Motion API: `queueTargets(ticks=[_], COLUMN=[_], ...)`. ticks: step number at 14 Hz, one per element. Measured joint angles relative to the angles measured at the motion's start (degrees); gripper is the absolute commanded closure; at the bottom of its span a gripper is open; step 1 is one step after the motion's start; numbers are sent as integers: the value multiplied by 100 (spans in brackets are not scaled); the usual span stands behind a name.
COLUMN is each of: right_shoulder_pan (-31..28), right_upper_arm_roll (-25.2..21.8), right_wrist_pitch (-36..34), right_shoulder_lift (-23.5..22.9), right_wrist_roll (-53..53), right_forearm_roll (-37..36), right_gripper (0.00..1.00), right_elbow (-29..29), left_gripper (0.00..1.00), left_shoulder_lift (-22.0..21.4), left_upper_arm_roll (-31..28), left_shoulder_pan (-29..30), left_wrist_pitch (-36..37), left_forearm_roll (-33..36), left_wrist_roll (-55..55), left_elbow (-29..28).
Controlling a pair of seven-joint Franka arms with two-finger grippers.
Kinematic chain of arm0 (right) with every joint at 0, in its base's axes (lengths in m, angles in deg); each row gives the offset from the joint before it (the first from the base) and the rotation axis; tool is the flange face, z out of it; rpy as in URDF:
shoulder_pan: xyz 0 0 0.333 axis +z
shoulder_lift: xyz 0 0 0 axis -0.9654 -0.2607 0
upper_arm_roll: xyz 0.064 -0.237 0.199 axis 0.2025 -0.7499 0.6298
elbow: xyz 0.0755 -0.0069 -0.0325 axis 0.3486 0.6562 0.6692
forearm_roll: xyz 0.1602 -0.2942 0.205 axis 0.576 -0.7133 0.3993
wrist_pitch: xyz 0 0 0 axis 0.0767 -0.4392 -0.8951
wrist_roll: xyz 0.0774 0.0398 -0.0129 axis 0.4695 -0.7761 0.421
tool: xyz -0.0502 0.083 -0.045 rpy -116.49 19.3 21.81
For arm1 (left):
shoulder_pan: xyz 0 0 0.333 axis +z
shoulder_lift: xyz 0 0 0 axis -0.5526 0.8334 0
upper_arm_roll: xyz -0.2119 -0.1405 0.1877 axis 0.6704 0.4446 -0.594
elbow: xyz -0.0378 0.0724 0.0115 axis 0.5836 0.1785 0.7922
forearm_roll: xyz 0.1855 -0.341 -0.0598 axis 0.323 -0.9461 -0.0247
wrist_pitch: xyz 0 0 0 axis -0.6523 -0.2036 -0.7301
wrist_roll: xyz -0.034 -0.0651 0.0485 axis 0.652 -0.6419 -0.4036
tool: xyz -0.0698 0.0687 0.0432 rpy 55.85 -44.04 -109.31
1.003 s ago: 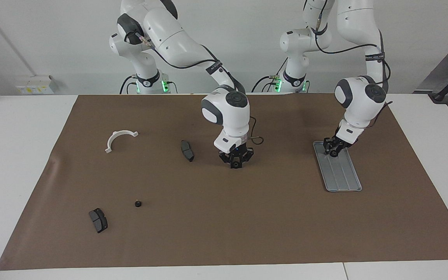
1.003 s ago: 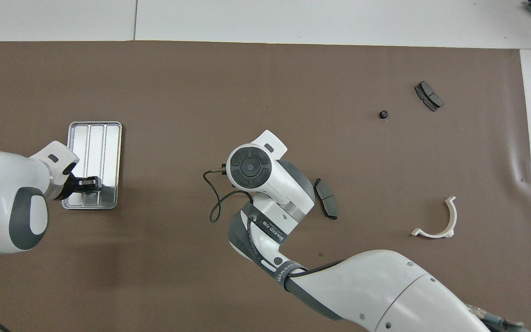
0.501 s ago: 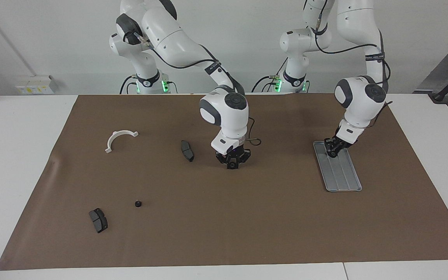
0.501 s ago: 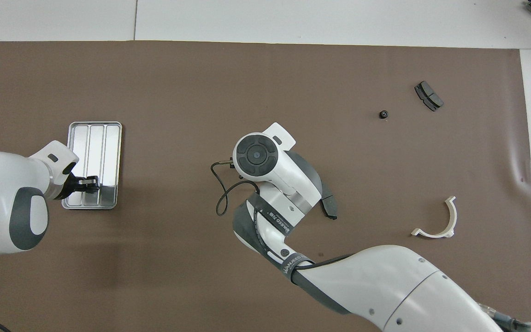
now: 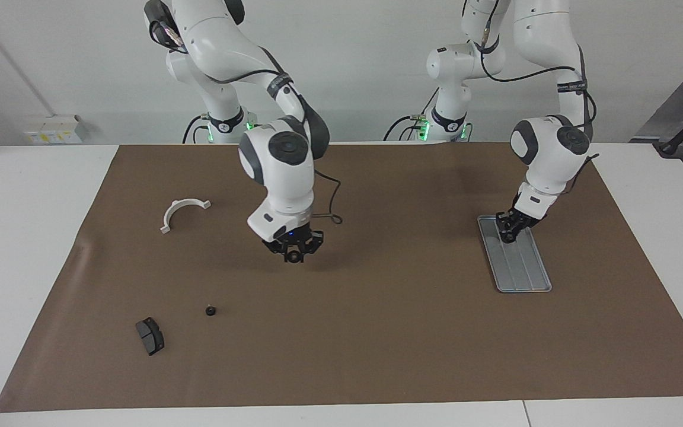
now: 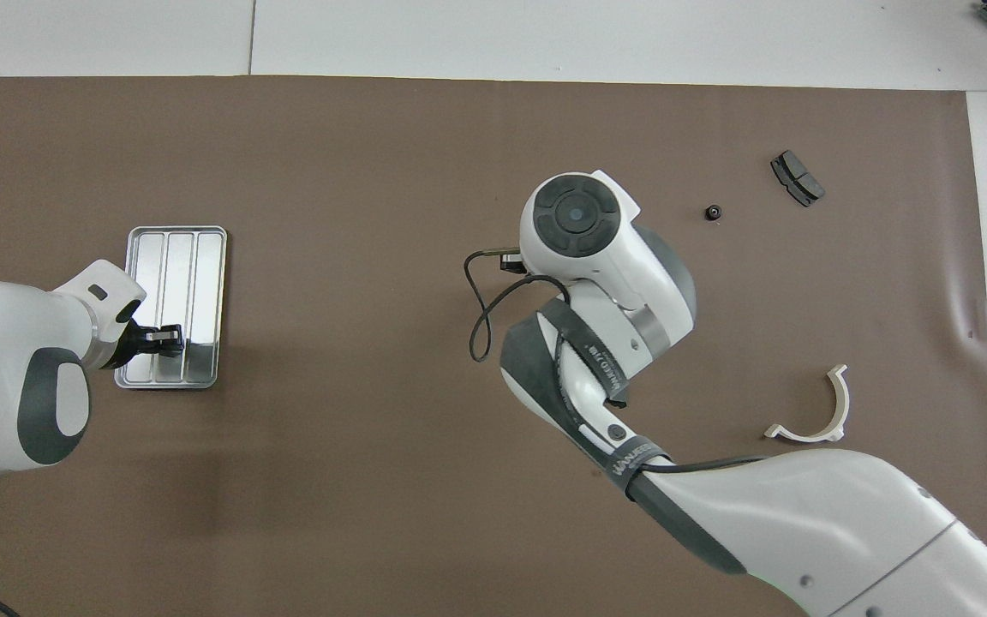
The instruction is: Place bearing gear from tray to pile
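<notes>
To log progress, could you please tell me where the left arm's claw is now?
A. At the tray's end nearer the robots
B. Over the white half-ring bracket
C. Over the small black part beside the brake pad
A: the facing view shows the left claw down at the end of the tray that lies nearer the robots.

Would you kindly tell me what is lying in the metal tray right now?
The tray shows only its bare ridged floor. The left claw is over the end nearest the robots, so anything small beneath it is hidden.
</notes>
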Motion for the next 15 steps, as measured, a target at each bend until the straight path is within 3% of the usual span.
queueTargets(ticks=[4,8,10,14,15], right_shoulder_pan=[-1071,-1970,-2195,-2232,-2241], right_upper_arm_roll=[-4,-9,-7,-5,-5], right_wrist_pitch=[54,943,1285,1625,1655], right_shoulder_lift=[126,103,16,-241,-275], right_wrist_roll=[1625,2713,2844,2847,2847], right_forearm_roll=[35,36,36,36,36], right_gripper=[100,100,100,100,91], right_elbow=[311,971,1155,1195,1195], left_gripper=[82,82,82,82,82], left_shoulder_lift=[41,194,304,974,1279], left_upper_arm_roll=[40,74,80,77,75], left_shoulder_pan=[-812,-1993,-2489,-3265,-3425], left_wrist_pitch=[848,1029,1235,2158,2227], left_forearm_roll=[-1,0,8,33,41], left_wrist_roll=[1474,3233,3840,4858,5136], left_elbow=[967,1425,1680,3050,3422])
